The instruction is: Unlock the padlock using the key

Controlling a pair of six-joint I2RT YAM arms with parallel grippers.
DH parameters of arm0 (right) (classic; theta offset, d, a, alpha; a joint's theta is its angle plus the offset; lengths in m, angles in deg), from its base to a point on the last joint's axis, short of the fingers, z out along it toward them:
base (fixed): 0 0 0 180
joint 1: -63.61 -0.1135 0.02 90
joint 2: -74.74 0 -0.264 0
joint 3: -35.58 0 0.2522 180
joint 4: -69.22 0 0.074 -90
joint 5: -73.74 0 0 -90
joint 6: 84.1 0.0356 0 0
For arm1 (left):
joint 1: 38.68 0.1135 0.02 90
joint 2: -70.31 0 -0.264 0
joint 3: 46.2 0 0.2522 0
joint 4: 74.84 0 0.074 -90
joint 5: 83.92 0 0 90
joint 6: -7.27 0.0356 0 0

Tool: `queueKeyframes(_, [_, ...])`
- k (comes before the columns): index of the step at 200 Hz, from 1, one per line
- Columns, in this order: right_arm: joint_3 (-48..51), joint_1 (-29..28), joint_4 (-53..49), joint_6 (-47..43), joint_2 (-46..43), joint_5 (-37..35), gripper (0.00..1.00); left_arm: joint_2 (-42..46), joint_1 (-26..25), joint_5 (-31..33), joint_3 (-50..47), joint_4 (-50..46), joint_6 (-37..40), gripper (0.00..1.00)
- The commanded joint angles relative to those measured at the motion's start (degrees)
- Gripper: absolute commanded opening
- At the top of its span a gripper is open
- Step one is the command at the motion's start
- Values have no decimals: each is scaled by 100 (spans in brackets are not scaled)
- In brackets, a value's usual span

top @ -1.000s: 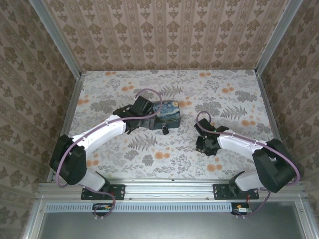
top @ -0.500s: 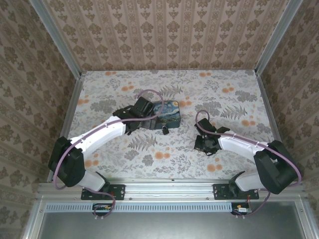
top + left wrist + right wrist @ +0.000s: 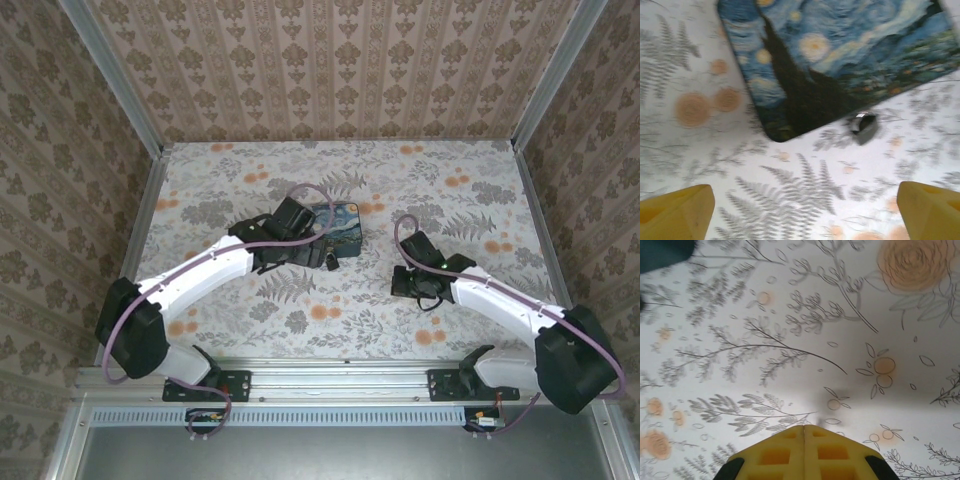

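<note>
A small dark grey padlock (image 3: 864, 127) lies on the cloth just off the blue swirl-painted box (image 3: 840, 55), at the middle of its near side. My left gripper (image 3: 805, 212) hangs above the cloth just short of both, its yellow fingertips (image 3: 675, 212) wide apart with nothing between them; it sits at the box's near-left side (image 3: 318, 250). My right gripper (image 3: 804, 429) is shut, pads pressed flat together, low over the cloth right of centre (image 3: 403, 285). A faint dark streak (image 3: 819, 417) shows just past its tips; I cannot tell whether that is the key.
The floral tablecloth (image 3: 300, 320) covers the whole table. Patterned walls (image 3: 330, 70) and metal rails close in the back and both sides. The blue box (image 3: 338, 222) sits mid-table, between the two arms.
The right gripper's jaws have closed fully and that arm has stretched slightly rightward. The left arm has reached further right along the box's near side.
</note>
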Motion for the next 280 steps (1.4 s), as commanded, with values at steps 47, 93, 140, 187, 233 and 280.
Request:
queueKeyframes(47, [-822,40,31,-307,-195,1059,5,210,-76,-3028,-1122,2807,-2523,85])
queueKeyframes(93, [-984,38,645,96,-77,1611,4,-108,-32,-2971,-1816,4633,-5936,89])
queueKeyframes(140, [-648,-80,1843,698,-63,1920,0,-417,-156,-3000,-1672,4788,-7467,91])
queueKeyframes(187, [-691,-334,2747,998,214,1839,0,-361,-127,-2867,-1546,4727,-8173,91])
queueKeyframes(233, [-921,-556,2998,960,630,1702,0,-322,-87,-2852,-1637,5123,-8467,86])
queueKeyframes(280, [-812,-631,3002,954,617,1693,0,-106,82,-2835,-1759,5117,-8152,72])
